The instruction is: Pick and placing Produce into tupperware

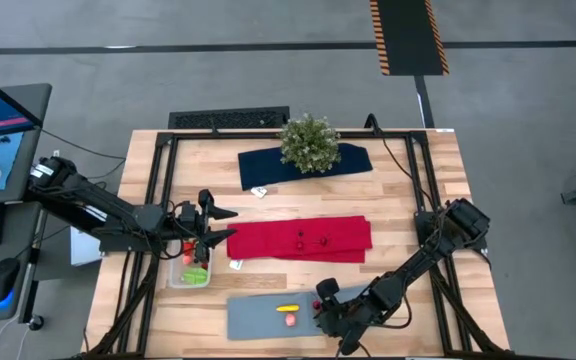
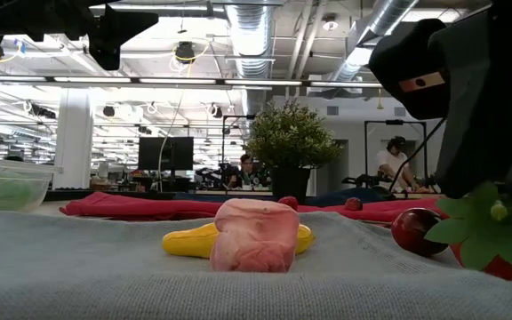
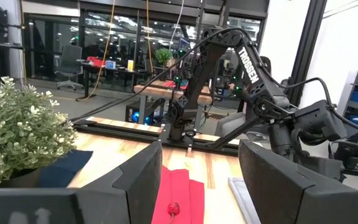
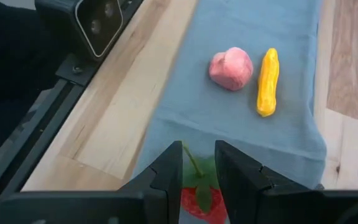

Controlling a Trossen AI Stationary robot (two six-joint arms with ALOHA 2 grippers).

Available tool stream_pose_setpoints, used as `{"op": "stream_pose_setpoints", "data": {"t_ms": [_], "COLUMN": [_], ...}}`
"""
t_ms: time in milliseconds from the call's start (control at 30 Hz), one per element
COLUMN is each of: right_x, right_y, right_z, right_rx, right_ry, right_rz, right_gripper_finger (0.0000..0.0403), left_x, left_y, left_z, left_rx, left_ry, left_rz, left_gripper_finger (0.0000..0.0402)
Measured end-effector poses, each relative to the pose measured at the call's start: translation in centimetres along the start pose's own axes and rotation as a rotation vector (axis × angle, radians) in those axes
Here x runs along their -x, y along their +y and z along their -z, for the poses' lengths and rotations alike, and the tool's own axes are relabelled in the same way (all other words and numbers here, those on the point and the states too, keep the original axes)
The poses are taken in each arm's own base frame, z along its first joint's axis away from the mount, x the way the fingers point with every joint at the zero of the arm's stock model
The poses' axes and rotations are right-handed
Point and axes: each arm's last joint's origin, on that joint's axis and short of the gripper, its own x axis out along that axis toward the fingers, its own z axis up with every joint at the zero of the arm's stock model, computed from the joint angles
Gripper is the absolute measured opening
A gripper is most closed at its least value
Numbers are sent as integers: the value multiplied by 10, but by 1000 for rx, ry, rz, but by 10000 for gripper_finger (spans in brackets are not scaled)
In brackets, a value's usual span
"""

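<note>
Right gripper (image 4: 197, 180) low over the grey mat (image 1: 258, 318), its fingers (image 4: 166, 177) narrowed around a red strawberry (image 4: 199, 198) with a green leafy top — the fruit sits between them at the mat's edge. Pink piece (image 4: 231, 68) and yellow piece (image 4: 267, 81) lie just beside each other farther along the mat, apart from the gripper; a dark red round piece (image 2: 416, 230) rests next to the strawberry in the low view. Left gripper (image 1: 211, 232) hangs over the clear tupperware (image 1: 190, 272) at the table's left side, jaws standing wide apart and holding nothing. Tupperware contents — green and red pieces. Three small dark berries (image 1: 310, 239) rest on the red cloth (image 1: 303, 240); a potted plant (image 1: 309, 143) stands on the dark blue cloth (image 1: 353, 160) beyond.
</note>
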Motion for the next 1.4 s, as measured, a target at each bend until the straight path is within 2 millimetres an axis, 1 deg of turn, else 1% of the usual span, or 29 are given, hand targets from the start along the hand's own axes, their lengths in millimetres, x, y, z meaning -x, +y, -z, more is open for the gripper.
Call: {"op": "stream_pose_setpoints", "data": {"t_ms": [233,433,600,700,867,1000,1100,1200,1333,1400], "right_x": [0,-14,-15,-15,-14,-15,-13,-9,3,9], "right_y": [1,4,5,5,5,3,0,-2,-8,-10], "right_z": [-1,7,6,6,7,8,5,-4,-21,-21], "right_rx": [-5,-15,-20,-20,-11,-19,-6,22,42,66], "right_ry": [-9,3,-9,-7,6,13,16,-15,-46,-25], "right_rz": [-5,-25,-29,-31,-30,-20,-15,-10,25,50], "right_gripper_finger": [118,118,114,94,24,19,19,19,19,19], "left_x": [0,0,0,0,0,0,0,0,0,0], "left_y": [0,0,0,0,0,0,0,0,0,0], "left_z": [0,0,0,0,0,0,0,0,0,0], "left_rx": [8,7,7,7,7,7,7,7,7,8], "left_ry": [0,0,1,1,1,1,1,1,1,0], "left_rz": [0,-1,-1,-1,-1,-1,-1,-1,-1,-1], "left_gripper_finger": [203,203,203,203,203,203,203,203,203,203]}}
